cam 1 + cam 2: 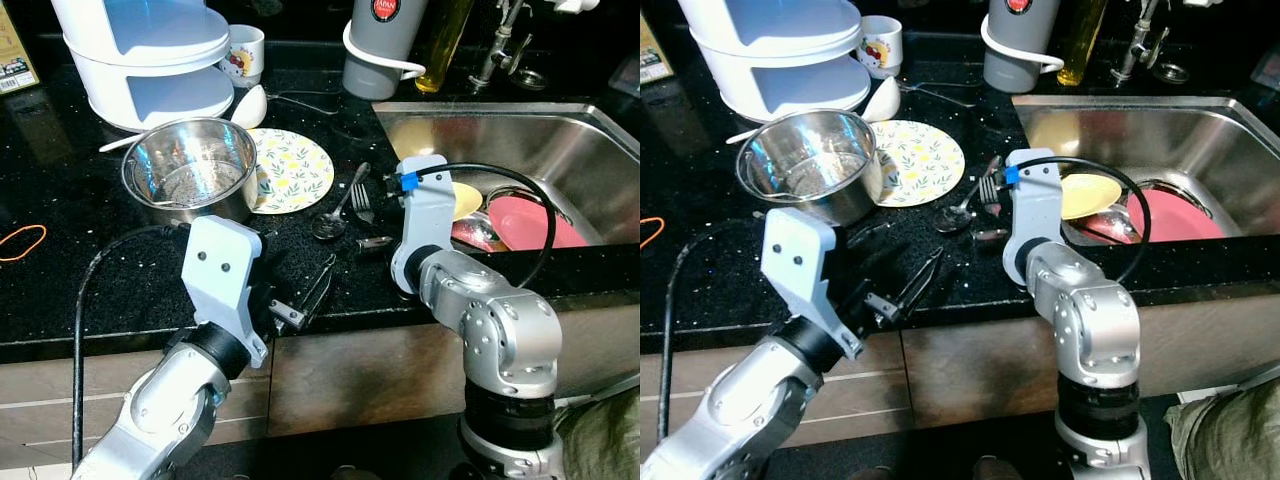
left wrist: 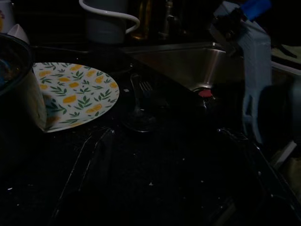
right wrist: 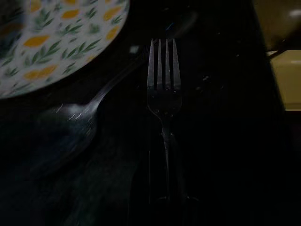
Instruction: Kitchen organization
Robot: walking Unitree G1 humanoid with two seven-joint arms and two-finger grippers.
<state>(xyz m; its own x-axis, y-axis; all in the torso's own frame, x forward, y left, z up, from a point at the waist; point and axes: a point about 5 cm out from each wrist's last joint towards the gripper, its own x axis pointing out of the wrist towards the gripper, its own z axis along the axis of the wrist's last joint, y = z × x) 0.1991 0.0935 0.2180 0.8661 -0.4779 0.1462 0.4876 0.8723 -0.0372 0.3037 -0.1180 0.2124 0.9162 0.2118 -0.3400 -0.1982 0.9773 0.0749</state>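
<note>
A spoon (image 1: 335, 215) lies on the black counter (image 1: 90, 280), between a lemon-patterned plate (image 1: 295, 170) and the sink (image 1: 560, 150). A steel pot (image 1: 190, 170) stands at the plate's left edge. My right gripper (image 1: 375, 242) is low over the counter holding the fork by its handle; the right wrist view has the fork (image 3: 163, 89) centred, tines pointing away. My left gripper (image 1: 305, 295) hovers open at the counter's front edge, a little short of the spoon, holding nothing.
In the sink lie a red plate (image 1: 530, 225) and a yellow plate (image 1: 466, 200). A white stacked container (image 1: 150, 60), a mug (image 1: 243, 52), a grey jug (image 1: 380, 45) and an oil bottle (image 1: 440, 40) line the back. An orange rubber band (image 1: 22, 241) lies far left.
</note>
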